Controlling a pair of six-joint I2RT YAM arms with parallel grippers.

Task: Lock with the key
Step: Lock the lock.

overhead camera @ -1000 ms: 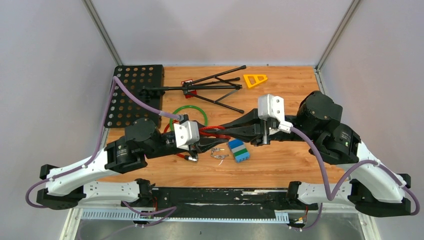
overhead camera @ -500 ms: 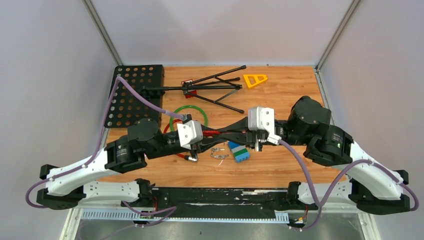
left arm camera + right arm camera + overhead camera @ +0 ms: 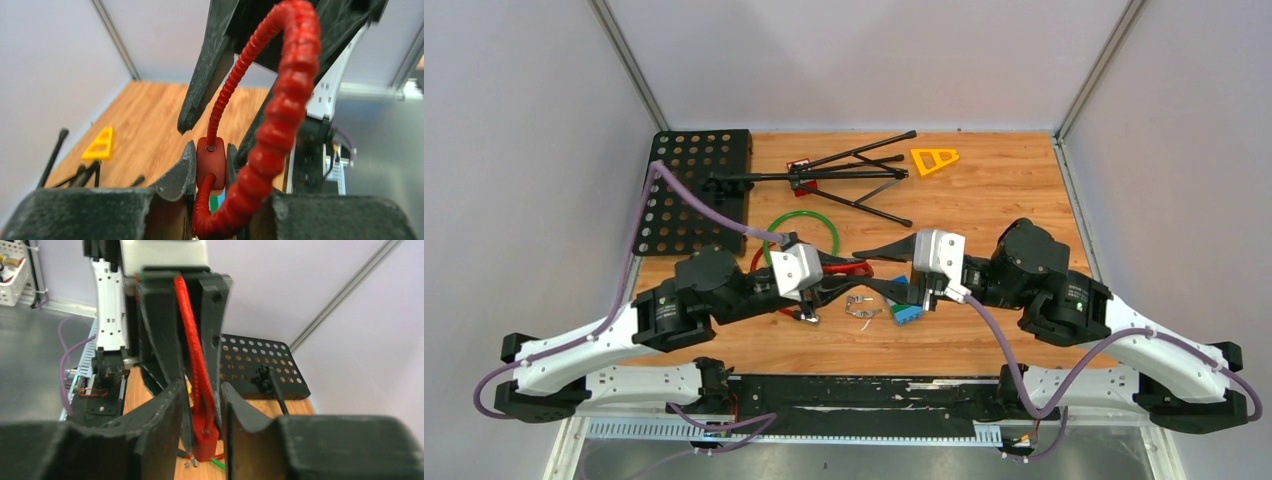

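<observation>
A: In the middle of the table [image 3: 984, 190], what is the left gripper [image 3: 210, 147] doing?
B: It is pinching the red cable lock [image 3: 210, 167] by its body.
A: And the right gripper [image 3: 201, 386]?
B: It is reaching in from three o'clock, jaws partly apart around the lock, seemingly not touching. The keys [image 3: 861, 305] are lying at six o'clock.
</observation>
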